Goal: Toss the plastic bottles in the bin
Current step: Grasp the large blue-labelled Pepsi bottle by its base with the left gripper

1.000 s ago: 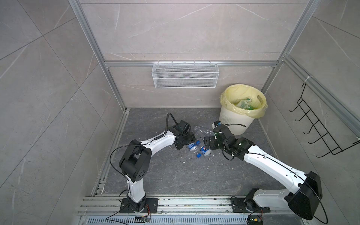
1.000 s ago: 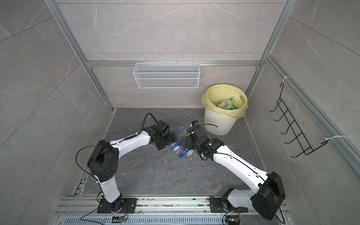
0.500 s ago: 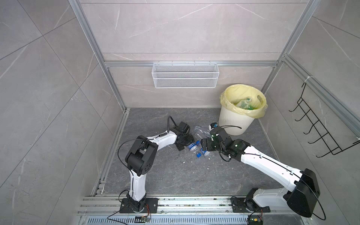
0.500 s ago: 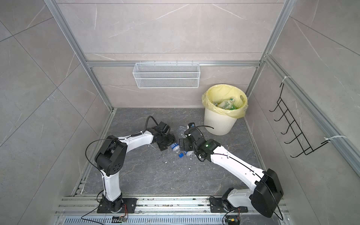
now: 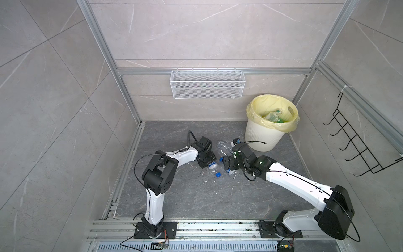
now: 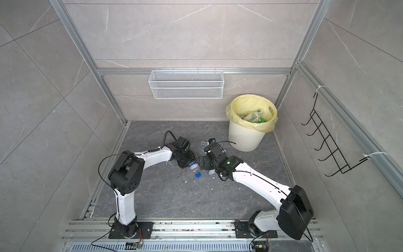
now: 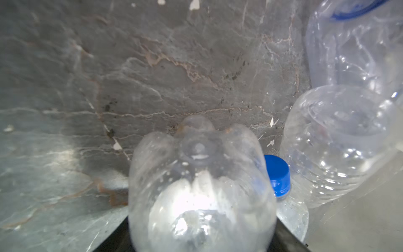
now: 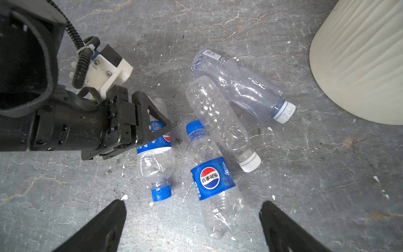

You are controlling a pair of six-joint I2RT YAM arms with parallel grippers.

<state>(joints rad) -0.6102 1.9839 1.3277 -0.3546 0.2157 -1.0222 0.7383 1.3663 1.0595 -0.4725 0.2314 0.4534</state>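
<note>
My left gripper [image 8: 152, 131] straddles the short Pepsi bottle [image 8: 156, 161] lying on the floor [image 8: 305, 174]; I cannot tell if it is clamped. My right gripper [image 8: 194, 220] is wide and empty over the taller Pepsi bottle [image 8: 212, 181], whose long axis runs between my fingers. The bin [image 5: 261, 139] is nearer my right arm.

Both my arms, left arm [image 5: 185, 156] and right arm [image 5: 294, 181], wear white shells between black joints. I see the left gripper [image 8: 163, 131] is black, its finger [image 8: 142, 117] a triangular cut-out. Behind it sit a white screwed mount [image 8: 106, 69] and a ribbed black hose [image 8: 81, 65] under a white zip tie [image 8: 88, 48]. A green light [image 6: 228, 162] glows on the right arm.
</note>
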